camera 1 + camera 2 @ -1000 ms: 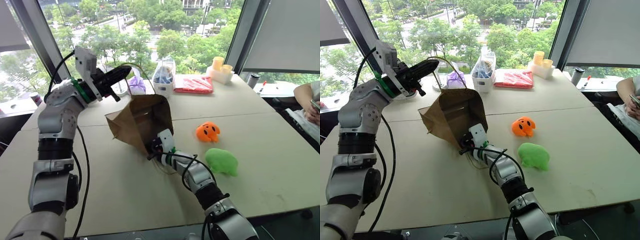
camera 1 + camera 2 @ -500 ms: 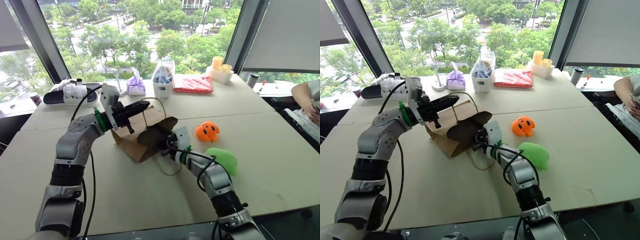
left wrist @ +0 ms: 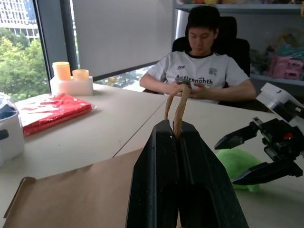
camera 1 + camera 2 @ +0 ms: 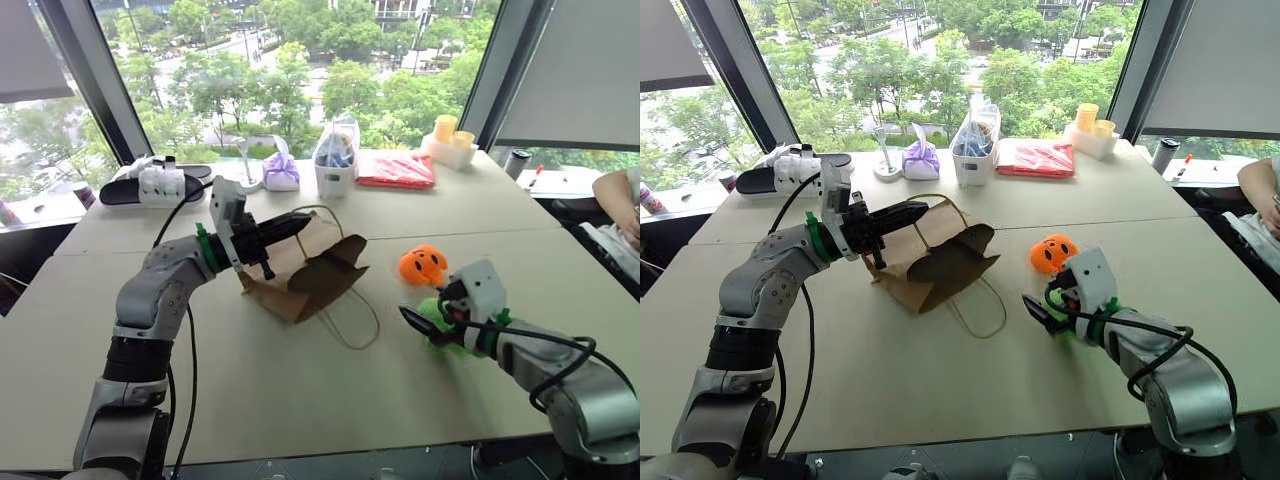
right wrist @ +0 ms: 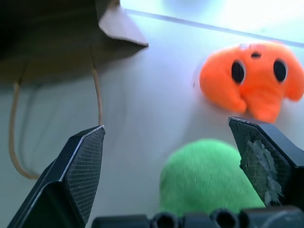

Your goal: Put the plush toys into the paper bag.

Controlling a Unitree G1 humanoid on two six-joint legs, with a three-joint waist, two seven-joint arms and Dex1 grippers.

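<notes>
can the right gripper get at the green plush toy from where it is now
Probably yes. The right gripper is open, and the green plush toy lies just ahead between its fingers with nothing across it; the orange plush toy sits further off.

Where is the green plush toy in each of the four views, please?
Left eye view: green plush toy partly behind the right claw.
Right eye view: beside that claw, below the orange plush toy.
Left wrist view: between the open claw's fingers.
Right wrist view: between the fingers, low centre.
Shared landmark: the orange plush toy.
</notes>
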